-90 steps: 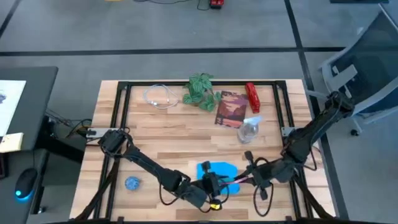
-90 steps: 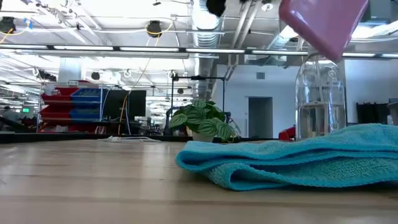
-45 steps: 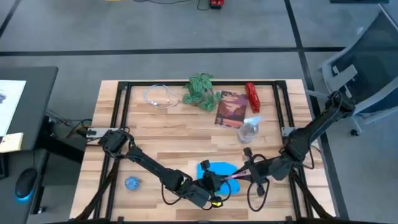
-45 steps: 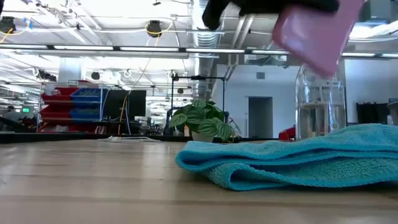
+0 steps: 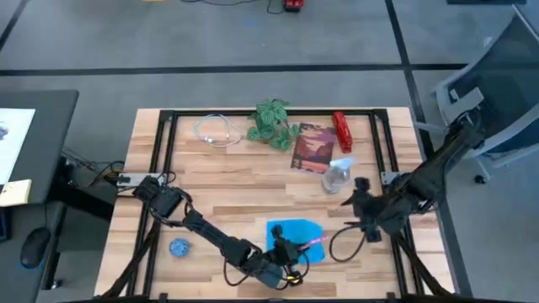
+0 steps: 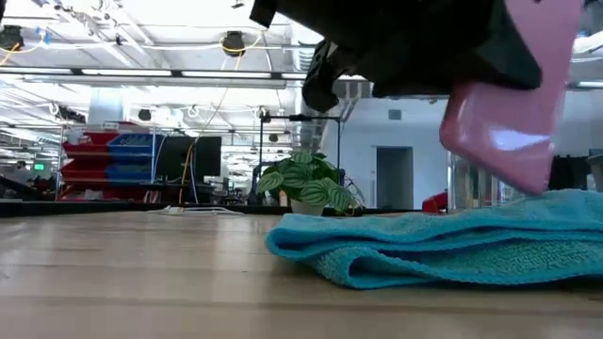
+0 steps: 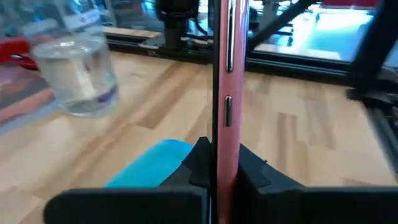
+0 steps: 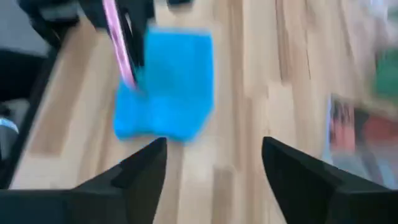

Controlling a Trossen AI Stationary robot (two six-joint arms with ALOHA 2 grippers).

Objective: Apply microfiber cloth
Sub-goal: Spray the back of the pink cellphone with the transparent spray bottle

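Note:
The sky-blue microfiber cloth (image 5: pixel 295 231) lies bunched on the table near the front edge, also seen in the low view (image 6: pixel 443 250) and the right wrist view (image 8: pixel 168 87). My left gripper (image 5: pixel 289 252) is at the cloth's near side, shut on a flat phone in a pink case (image 7: pixel 222 81). The phone sticks out over the cloth (image 7: pixel 149 165). My right gripper (image 5: pixel 352 204) stands open to the cloth's right, apart from it, with nothing between its fingers (image 8: pixel 214 168). My left gripper pinches the phone's two flat faces between its fingers at the phone's near end (image 7: pixel 219 163). The fingers come roughly level from the table's left. The phone stands on its edge and reaches out beyond the fingers, its free end (image 6: pixel 513 141) low over the cloth; whether it touches the cloth I cannot tell.
A clear bottle (image 5: pixel 336 175) stands just beyond the cloth. Behind it lie a book (image 5: pixel 313 147), a red thing (image 5: pixel 342 130), a small plant (image 5: pixel 271 122) and a white cable (image 5: pixel 215 130). A small blue ball (image 5: pixel 178 247) sits at the front left.
My right gripper has let go of the phone's free end and drawn back toward the table's right and far edges. The phone stays with my left gripper, which has come down with it, so that its free end is lower over the cloth.

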